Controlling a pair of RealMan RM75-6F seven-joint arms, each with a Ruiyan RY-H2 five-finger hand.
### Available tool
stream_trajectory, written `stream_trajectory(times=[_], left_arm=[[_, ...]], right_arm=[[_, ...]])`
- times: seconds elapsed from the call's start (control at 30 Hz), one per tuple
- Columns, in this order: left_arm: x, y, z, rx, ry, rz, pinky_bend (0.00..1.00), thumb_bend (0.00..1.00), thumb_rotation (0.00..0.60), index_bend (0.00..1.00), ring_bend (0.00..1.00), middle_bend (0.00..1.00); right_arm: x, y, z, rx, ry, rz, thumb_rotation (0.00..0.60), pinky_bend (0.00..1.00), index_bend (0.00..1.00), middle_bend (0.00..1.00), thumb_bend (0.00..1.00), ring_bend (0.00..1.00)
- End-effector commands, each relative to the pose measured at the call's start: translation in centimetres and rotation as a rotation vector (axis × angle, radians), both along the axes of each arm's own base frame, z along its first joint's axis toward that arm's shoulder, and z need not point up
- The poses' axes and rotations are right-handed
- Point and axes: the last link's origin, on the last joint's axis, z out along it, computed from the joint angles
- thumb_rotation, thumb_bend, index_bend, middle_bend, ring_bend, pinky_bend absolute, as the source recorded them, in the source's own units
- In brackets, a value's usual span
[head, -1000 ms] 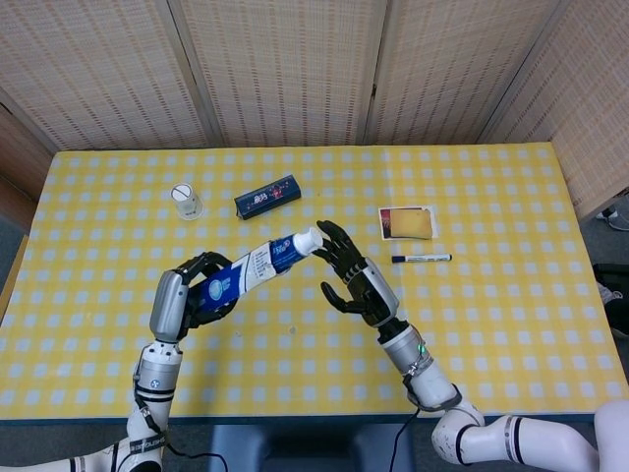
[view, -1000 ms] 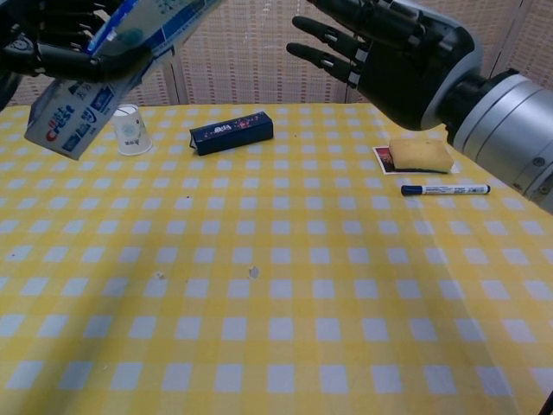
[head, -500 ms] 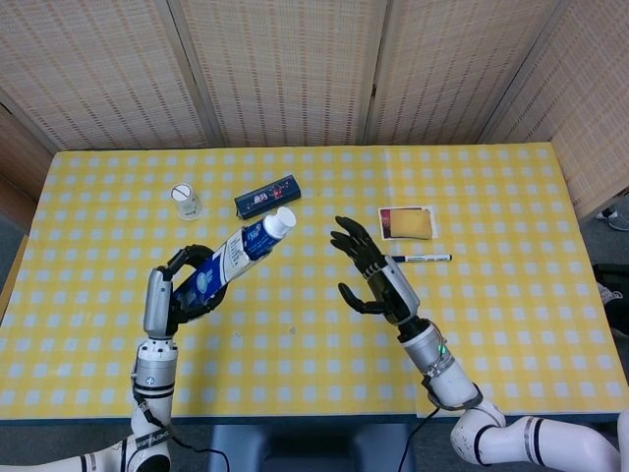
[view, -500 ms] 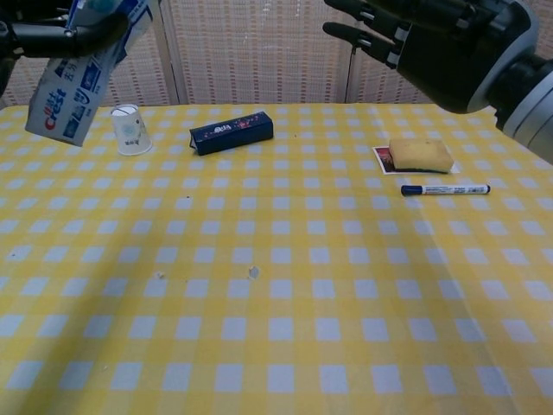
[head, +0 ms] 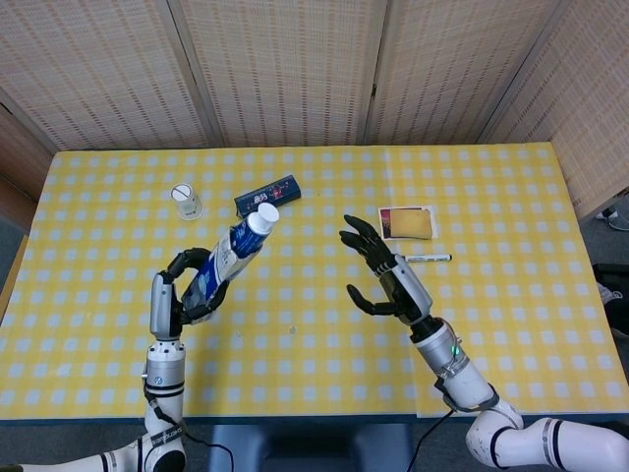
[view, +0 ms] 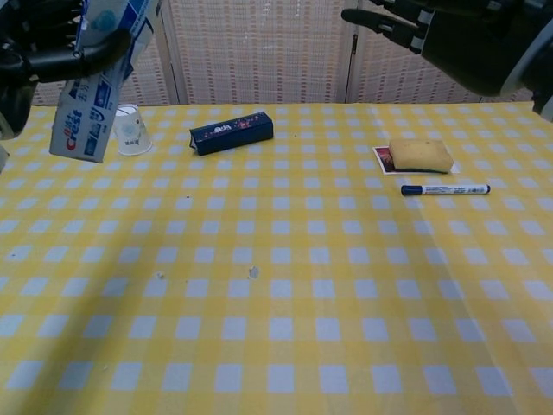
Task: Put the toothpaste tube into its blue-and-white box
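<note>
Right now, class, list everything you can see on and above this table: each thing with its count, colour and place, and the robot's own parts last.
Toothpaste tube: one, blue and white with a white cap, held above the table's left side.
Dark box: one, dark blue, lying at the back, left of centre.
Cup: one, white, upside down at back left.
Sponge: one, yellow, on a card at back right.
Marker: one, white with dark cap, just in front of the sponge.
Tablecloth: one, yellow and white check.
Left hand: one, black, holds the tube.
Right hand: one, black, raised, fingers spread, holding nothing.
</note>
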Motion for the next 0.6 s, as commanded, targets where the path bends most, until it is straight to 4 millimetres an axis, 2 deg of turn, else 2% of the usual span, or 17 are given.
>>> stream_trajectory(times=[0.03,0.3,0.6], left_arm=[[0.1,-0.5,-0.9,-0.012,0.040,-0.021,0.55,0.35,0.600,0.58,0.57,0.68],[0.3,-0.8,-1.8,-0.014,0.094,-0.049,0.55,0.35,0.600,0.58,0.57,0.68],[-0.2,-0.4,-1.1,-0.004,0.090,-0.036,0.55,0.35,0.600,0.58,0.57,0.68]], right_arm=[[0.8,-0.3,-0.2,0.009,0.008,0.029,0.600,0.06,0.00,0.00,0.47,0.08],[4.6,-0.7,-0.8,0.012,0.041,0.113,0.600,0.06,0.00,0.00,0.46,0.07],[6.3,0.7,-0.8,-0.006,0.013,0.156,0.600,0.06,0.00,0.00,0.46,0.08]])
